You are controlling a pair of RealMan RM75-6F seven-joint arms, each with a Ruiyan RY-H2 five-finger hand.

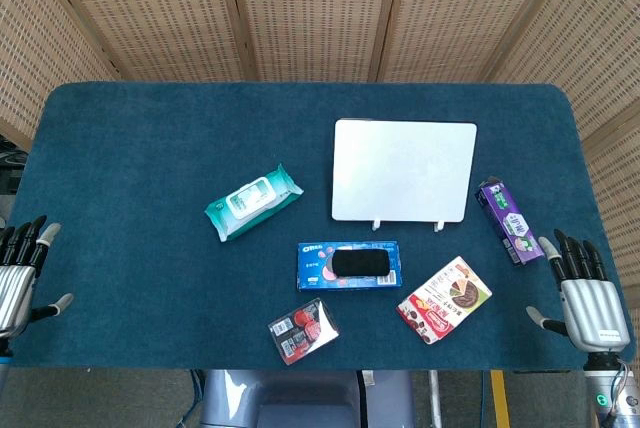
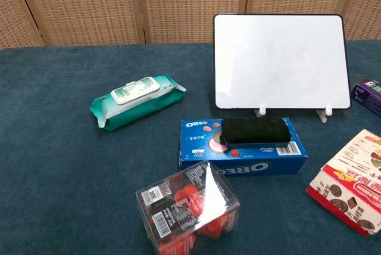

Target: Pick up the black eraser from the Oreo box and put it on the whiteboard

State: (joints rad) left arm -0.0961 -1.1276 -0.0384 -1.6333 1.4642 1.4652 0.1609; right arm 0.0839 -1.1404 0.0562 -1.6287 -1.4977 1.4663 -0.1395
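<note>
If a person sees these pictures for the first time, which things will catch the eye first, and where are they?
The white whiteboard stands out most, propped on small feet right of the table's middle. Just in front of it lies the blue Oreo box with the black eraser on top. A green wipes pack lies to the left, and both hands, left hand and right hand, rest open at the near table corners, holding nothing.
</note>
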